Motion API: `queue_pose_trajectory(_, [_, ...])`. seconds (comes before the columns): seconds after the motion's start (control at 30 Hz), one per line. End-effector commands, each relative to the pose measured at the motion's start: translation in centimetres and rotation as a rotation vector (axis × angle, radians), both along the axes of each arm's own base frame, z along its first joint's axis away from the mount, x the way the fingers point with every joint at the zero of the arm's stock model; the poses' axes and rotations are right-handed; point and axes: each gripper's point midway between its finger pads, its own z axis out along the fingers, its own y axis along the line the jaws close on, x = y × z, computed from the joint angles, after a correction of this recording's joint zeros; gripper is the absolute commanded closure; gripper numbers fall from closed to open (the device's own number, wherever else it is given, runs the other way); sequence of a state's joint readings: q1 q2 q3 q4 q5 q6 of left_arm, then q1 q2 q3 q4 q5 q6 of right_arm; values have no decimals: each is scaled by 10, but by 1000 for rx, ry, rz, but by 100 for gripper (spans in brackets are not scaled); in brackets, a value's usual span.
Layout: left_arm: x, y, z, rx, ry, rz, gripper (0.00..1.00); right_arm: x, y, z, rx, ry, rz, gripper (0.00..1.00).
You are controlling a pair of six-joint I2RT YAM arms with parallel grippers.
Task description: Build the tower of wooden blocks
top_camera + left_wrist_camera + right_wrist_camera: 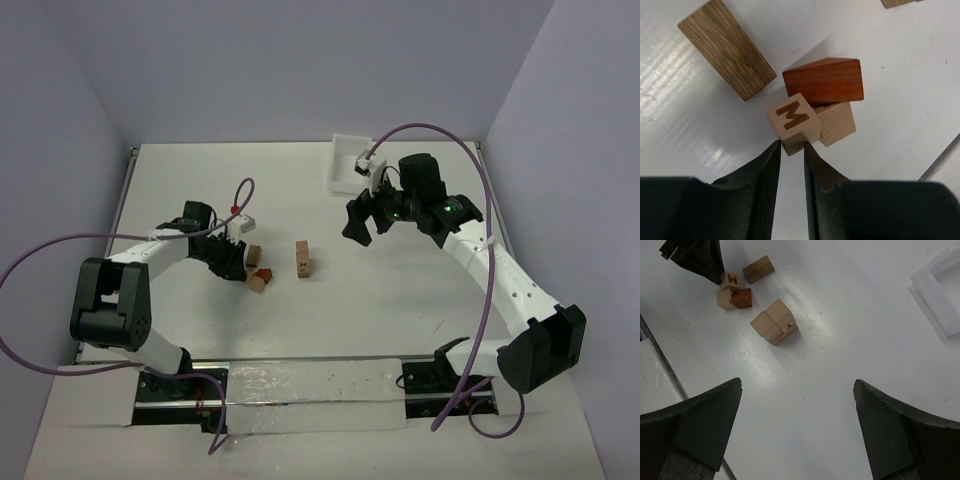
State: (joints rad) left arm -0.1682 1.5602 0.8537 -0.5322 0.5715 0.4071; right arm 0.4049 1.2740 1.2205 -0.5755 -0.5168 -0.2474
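Left wrist: "M" on pale cube (792, 122)

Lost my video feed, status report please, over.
Left gripper shut, tips at the M cube. Right gripper open, empty. Wood block tower short, mid-table. Nothing in the way.

Robotics lab cell, plain pale walls (300, 70), white table (400, 300), two cabled arms (505, 285) bolted on

Item 1, left arm (150, 252), white and black: elbow folded near its base, forearm reaching inward, black two-finger left hand (232, 258) angled down, fingers (765, 175) drawn together to a narrow slit, nothing gripped. Item 2, right arm (500, 275): stretched forward, wrist turned inward, right hand (362, 222) held high, spread wide, empty.
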Motion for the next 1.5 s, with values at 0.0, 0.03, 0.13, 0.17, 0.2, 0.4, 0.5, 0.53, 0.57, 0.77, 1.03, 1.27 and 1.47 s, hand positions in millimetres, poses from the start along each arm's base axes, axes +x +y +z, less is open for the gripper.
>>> queue_pose_trajectory(0.0, [-8, 0, 6, 8, -13, -30, 69, 7, 3, 5, 22, -27, 3, 0])
queue_pose_trajectory(0.03, [-9, 1, 6, 9, -16, -33, 69, 6, 3, 5, 22, -25, 5, 0])
queue_pose_trajectory(0.13, [-11, 2, 6, 18, -22, -36, 69, 6, 3, 5, 24, -25, 4, 0])
queue_pose_trajectory(0.17, [-11, 3, 6, 23, -25, -37, 69, 6, 3, 5, 24, -24, 4, 0])
queue_pose_trajectory(0.2, [-12, 4, 6, 25, -27, -38, 69, 6, 3, 5, 25, -24, 5, 0])
queue_pose_trajectory(0.4, [-13, 8, 7, 45, -45, -31, 65, 5, 3, 6, 28, -25, 4, 0])
queue_pose_trajectory(0.5, [-12, 8, 10, 49, -53, -29, 62, 5, 3, 6, 29, -23, 3, 0])
queue_pose_trajectory(0.53, [-11, 9, 10, 50, -56, -28, 61, 5, 4, 6, 30, -22, 5, 0])
queue_pose_trajectory(0.57, [-11, 9, 11, 51, -58, -28, 60, 5, 4, 6, 31, -22, 6, 0])
queue_pose_trajectory(0.77, [-3, 6, 35, 26, -118, 8, 27, 3, 3, 5, 30, -20, 8, 0])
queue_pose_trajectory(1.03, [14, 5, 78, 79, -267, 167, 1, 0, 2, 1, 30, -11, 4, 0])
queue_pose_trajectory(1.27, [8, -2, 59, 234, -256, 238, 1, 0, 3, 0, 35, -3, 1, 0])
queue_pose_trajectory(1.47, [12, -8, 46, 268, -234, 226, 1, 0, 2, -1, 31, -4, -3, 0])
